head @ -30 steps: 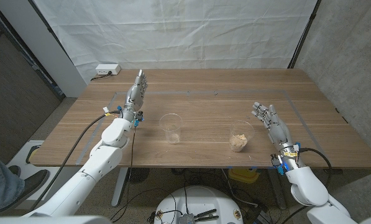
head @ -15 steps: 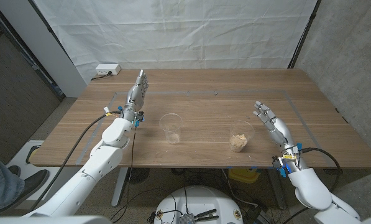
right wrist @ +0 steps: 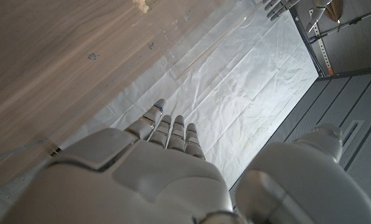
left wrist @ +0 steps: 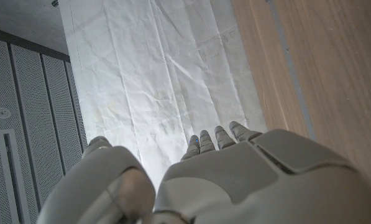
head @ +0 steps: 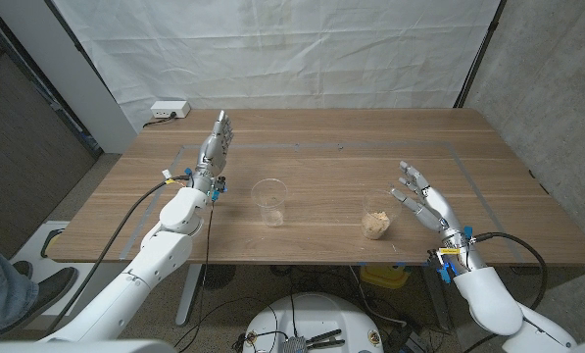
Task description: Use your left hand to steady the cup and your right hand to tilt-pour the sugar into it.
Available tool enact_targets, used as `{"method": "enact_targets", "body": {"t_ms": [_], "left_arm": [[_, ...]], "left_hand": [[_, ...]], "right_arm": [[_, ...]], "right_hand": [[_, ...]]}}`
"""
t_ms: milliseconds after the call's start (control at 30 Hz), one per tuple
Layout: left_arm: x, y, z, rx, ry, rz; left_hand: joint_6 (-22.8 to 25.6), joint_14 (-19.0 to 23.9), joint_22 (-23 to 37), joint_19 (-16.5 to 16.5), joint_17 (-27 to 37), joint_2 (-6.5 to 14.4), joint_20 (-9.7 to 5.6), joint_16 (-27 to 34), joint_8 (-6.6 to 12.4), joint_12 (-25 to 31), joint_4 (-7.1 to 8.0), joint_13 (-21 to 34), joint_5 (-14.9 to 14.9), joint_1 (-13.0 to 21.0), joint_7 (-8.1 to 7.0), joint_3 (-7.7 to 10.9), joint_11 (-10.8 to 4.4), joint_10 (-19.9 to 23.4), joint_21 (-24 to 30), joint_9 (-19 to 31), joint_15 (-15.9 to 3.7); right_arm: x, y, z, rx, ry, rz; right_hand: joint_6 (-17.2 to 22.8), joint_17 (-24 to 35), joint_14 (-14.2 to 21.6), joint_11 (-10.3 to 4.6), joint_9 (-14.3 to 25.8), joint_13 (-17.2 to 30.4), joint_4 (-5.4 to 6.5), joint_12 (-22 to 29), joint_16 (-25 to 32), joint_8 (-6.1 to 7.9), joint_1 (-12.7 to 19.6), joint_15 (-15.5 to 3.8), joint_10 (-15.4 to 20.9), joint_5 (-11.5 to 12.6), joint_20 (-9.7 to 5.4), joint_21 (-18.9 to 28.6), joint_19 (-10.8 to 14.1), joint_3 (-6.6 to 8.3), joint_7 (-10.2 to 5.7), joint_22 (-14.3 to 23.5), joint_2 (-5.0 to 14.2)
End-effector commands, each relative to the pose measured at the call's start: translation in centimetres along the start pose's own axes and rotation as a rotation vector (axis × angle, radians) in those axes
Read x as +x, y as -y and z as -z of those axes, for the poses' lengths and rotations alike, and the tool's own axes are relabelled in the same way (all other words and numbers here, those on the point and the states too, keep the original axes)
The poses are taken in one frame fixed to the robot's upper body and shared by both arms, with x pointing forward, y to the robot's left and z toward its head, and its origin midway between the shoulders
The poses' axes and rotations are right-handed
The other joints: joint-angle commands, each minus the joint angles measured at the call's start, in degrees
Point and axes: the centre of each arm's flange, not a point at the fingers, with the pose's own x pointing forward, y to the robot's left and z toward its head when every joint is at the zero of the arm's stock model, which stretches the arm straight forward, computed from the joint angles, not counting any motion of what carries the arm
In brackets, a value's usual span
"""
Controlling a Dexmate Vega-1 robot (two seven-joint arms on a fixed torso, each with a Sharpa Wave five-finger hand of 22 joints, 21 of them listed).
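Observation:
An empty clear plastic cup (head: 269,201) stands near the middle of the wooden table (head: 331,167). To its right stands a second clear cup (head: 379,215) with pale brown sugar in its bottom. My left hand (head: 215,147) is raised at the table's left, fingers straight, well left of the empty cup and holding nothing. My right hand (head: 421,200) hovers just right of the sugar cup, fingers spread, close to its rim but apart from it. The left hand's palm (left wrist: 235,180) and the right hand's palm (right wrist: 141,180) show in their wrist views.
A white power strip (head: 169,110) lies at the table's far left corner. Grey tape lines (head: 302,148) mark a rectangle on the tabletop. A white cloth backdrop (head: 272,49) hangs behind the table. A person's leg and shoe (head: 18,284) are at the lower left.
My right hand has swung left toward the sugar cup, ending close beside its rim. The left hand and both cups have not moved.

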Motion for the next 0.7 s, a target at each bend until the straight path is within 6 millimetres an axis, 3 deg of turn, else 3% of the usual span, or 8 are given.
{"method": "enact_targets", "body": {"t_ms": [33, 367, 700], "left_arm": [[-0.3, 0.1, 0.1, -0.003, 0.01, -0.002], [-0.1, 0.9, 0.0, -0.01, 0.012, 0.018], [0.2, 1.7, -0.4, -0.007, 0.02, 0.03]], "left_hand": [[0.1, 0.1, 0.4, 0.7, 0.2, -0.3, -2.98, -0.1, -0.21, -0.1, 0.15, 0.3, 0.2, 0.4, 0.41, -0.44, -0.03, -0.1, 0.4, 0.1, 0.34], [0.2, -0.8, 0.5, -1.7, 0.3, -0.5, -2.82, -0.4, -0.32, -0.3, 0.24, 0.4, 0.1, 0.3, 0.36, -0.99, 0.07, -0.3, -0.5, 0.1, 0.19], [0.3, -1.0, 0.5, -1.9, 0.3, -0.4, -2.99, -0.4, -0.36, -0.3, 0.29, 0.4, 0.0, 0.3, 0.24, -1.18, -0.14, -0.2, -0.5, 0.1, 0.03]], "right_arm": [[-1.0, -0.2, -0.5, -0.104, -0.048, 0.0], [-2.7, -1.2, 0.3, -0.163, -0.08, 0.023], [-4.3, -1.3, 1.3, -0.203, -0.111, 0.053]], "right_hand": [[-0.7, 0.2, -0.6, 0.62, 0.3, 0.2, 0.27, 0.1, 0.2, -0.05, -1.0, 0.27, -0.1, 0.3, -2.99, -0.3, -0.3, -0.79, 0.05, 0.0, -0.04], [-0.8, 0.3, -0.7, 0.67, 0.3, 0.2, 0.7, 0.2, 0.3, 0.13, -2.0, 0.5, -0.2, 0.4, -2.82, -0.4, -0.4, -1.49, 0.12, 0.0, 0.1], [-0.4, 0.3, -0.4, 0.9, 0.3, 0.2, 1.32, 0.5, 0.6, 0.47, -3.3, 0.41, 0.0, 0.5, -2.73, -0.4, -0.3, -2.31, 0.2, 0.0, 0.37]]}}
